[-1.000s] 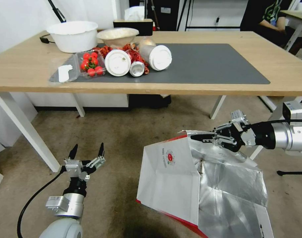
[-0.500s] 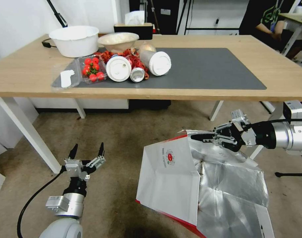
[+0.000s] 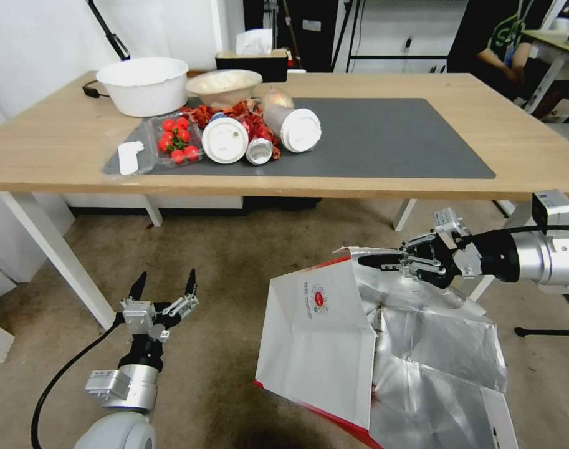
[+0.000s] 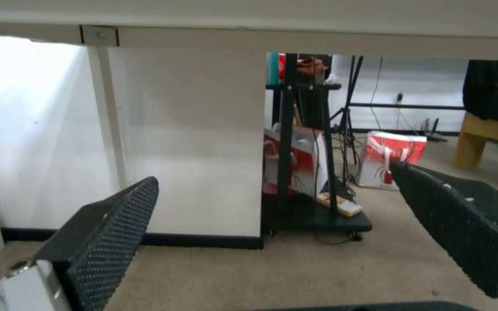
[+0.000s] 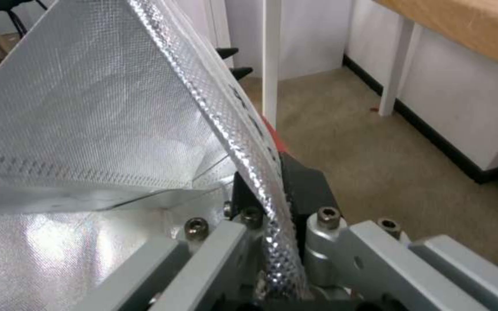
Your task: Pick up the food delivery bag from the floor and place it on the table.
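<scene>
Down low on the left, the left gripper waits with its fingers spread wide, holding nothing. Next, the food delivery bag hangs just above the floor. Its round red logo is too small to read. The right gripper pinches its foil rim, ready to lift it to the desk.

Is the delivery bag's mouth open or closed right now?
Open: the food delivery bag gapes, silver foil lining exposed, and the right gripper is shut on its top edge. Contents cannot be told.
</scene>
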Robot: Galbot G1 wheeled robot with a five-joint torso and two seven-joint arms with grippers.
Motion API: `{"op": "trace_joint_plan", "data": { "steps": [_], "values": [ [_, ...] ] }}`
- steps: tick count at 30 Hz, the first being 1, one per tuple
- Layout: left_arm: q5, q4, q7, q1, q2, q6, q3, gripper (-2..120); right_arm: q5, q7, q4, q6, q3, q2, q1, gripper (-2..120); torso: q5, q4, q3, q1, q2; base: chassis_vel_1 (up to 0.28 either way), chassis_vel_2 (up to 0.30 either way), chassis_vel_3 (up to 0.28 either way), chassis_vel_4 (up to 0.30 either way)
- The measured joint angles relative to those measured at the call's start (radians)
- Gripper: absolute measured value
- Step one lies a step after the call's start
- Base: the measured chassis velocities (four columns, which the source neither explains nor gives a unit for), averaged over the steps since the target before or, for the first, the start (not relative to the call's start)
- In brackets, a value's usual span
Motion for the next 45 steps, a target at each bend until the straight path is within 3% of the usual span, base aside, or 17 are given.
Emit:
{"op": "trace_joint_plan", "data": {
  "steps": [16,45],
  "values": [
    [-0.003,-0.003,0.000,0.001,0.000,-0.001,-0.001,100,0.002,0.004,0.002,-0.002,0.005,-0.005,-0.002,0,0.0000,0.0000,0.055,0.031,0.086,0.000,0.000,0.000,0.000],
    [-0.010,-0.015,0.001,0.004,0.006,0.003,-0.008,100,-0.002,0.002,-0.002,0.000,0.006,0.004,-0.004,0,0.0000,0.0000,0.126,0.074,0.200,0.000,0.000,0.000,0.000]
  ]
}}
